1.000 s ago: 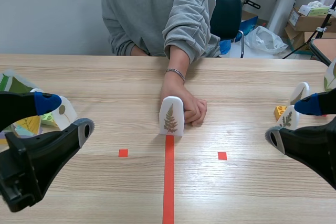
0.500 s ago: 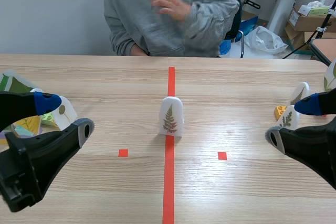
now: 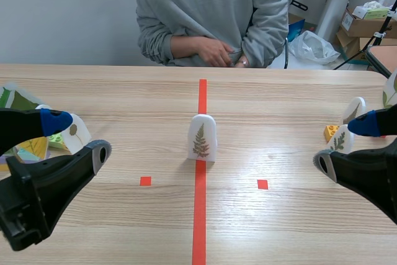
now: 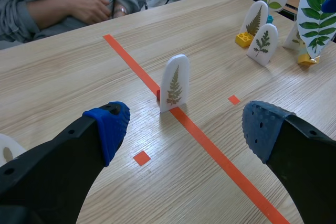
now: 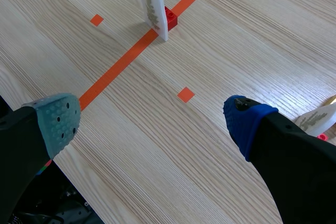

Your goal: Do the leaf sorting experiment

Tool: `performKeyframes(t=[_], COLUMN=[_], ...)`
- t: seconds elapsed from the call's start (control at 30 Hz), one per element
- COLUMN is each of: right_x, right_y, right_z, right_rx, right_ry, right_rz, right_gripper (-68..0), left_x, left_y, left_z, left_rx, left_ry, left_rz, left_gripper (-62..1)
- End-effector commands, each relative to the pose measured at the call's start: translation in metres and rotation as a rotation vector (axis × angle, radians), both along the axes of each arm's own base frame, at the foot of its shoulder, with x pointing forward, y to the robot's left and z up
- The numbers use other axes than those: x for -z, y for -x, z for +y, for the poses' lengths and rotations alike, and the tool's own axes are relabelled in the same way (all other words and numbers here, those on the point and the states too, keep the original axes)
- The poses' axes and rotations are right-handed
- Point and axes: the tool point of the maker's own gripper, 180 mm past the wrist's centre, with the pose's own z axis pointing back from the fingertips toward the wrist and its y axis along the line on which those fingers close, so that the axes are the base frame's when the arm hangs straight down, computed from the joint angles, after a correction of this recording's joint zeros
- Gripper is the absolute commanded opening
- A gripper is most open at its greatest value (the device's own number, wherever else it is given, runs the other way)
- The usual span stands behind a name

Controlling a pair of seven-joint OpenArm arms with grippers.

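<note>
Fern card: one (image 3: 202,138), upright in the middle of the counter (image 3: 124,97), on the orange-red tape line (image 3: 199,215), its foot in a small red block (image 5: 170,17).
Left jaws: part open with nothing between them, low at the near left; one blue pad (image 4: 111,124) shows clearly.
Right jaws: spread wide and holding nothing, low at the near right.
Right-side cards: three in the scene view: a farther leaf card (image 3: 354,110), a nearer leaf card (image 3: 339,141) partly behind the right arm's finger, and an edge card (image 3: 391,89) cut off by the frame.
Yellow blocks: two (image 3: 330,132), one at the farther leaf card's foot, one under a large green-leaf card.
Left-side cards: one small white card (image 3: 75,132), half hidden by the left arm; larger leaf sheets (image 3: 15,98) beyond it are cut off, so the count is unclear.
Person: one, seated at the far side, hands (image 3: 214,49) together at the counter's far edge.
</note>
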Motion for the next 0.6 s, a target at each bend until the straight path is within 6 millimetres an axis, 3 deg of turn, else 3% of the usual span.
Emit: performKeyframes(t=[0.0, 0.57], right_x=[-0.0086, -0.0067], right_y=[-0.0024, -0.0032], right_z=[0.0039, 0.0018], right_rx=[-0.02, -0.02], right_ry=[-0.009, 0.014], right_rz=[-0.029, -0.032], right_gripper=[-11.7, -11.7], left_x=[-0.0077, -0.0077], left_y=[-0.0008, -0.0008], left_z=[-0.0035, -0.0035], left_rx=[0.001, 0.001], left_ry=[0.027, 0.027], left_rz=[-0.022, -0.022], left_gripper=[-14.2, -14.2])
